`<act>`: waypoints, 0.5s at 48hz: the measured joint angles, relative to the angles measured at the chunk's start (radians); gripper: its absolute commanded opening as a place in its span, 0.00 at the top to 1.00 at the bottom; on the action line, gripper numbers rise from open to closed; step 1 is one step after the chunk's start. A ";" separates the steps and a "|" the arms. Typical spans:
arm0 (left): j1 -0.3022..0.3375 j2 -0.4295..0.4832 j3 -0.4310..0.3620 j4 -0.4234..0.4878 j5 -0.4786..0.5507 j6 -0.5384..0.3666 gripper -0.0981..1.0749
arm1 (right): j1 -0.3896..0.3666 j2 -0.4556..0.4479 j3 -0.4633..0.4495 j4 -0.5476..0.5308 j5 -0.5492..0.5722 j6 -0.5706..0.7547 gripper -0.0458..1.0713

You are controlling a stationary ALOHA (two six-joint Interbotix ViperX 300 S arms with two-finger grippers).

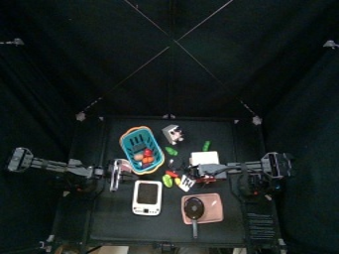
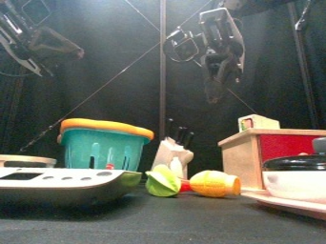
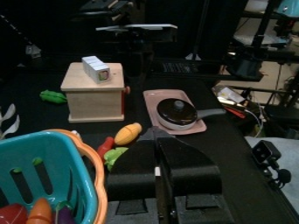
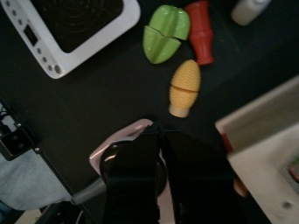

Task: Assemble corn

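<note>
The corn lies in two parts on the table between the white toy cooktop and the wooden box. Its yellow part (image 2: 214, 184) (image 4: 184, 86) (image 3: 126, 133) is close to its green part (image 2: 162, 181) (image 4: 165, 33) (image 3: 114, 157), and the two are apart. My right gripper (image 4: 153, 138) (image 1: 212, 175) hangs shut above the table, a short way from the yellow part, holding nothing. My left gripper (image 3: 160, 145) (image 1: 122, 171) hovers shut and empty beside the basket, pointing toward the corn.
A teal basket with an orange rim (image 2: 102, 148) (image 1: 142, 149) holds toy food. A white toy cooktop (image 2: 57, 181) (image 1: 147, 196) lies at the front. A wooden box (image 2: 274, 151) (image 3: 93, 94), a pink board with a black pan (image 3: 176, 112) (image 1: 199, 208) and a red toy piece (image 4: 201, 31) crowd the corn.
</note>
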 measured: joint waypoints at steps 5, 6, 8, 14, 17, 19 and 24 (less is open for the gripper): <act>-0.002 0.000 0.003 -0.002 0.000 0.000 0.66 | 0.002 0.015 0.035 0.006 -0.060 0.003 0.82; -0.002 0.000 0.003 -0.002 0.000 0.000 0.66 | 0.002 0.015 0.043 0.006 -0.071 0.003 0.80; -0.002 0.000 0.003 -0.002 0.000 0.002 0.66 | 0.002 0.018 0.052 0.008 -0.087 0.005 0.77; -0.002 0.000 0.008 0.000 0.000 0.000 0.66 | 0.008 0.023 0.075 0.006 -0.140 0.017 0.63; -0.002 -0.002 0.009 -0.002 0.000 0.000 0.66 | 0.011 0.029 0.087 -0.002 -0.164 0.037 0.56; 0.000 0.000 0.008 -0.002 0.000 0.000 0.66 | 0.014 0.037 0.097 -0.009 -0.176 0.051 0.51; 0.000 0.000 0.008 -0.002 0.000 0.002 0.66 | 0.026 0.060 0.114 -0.046 -0.195 0.084 0.40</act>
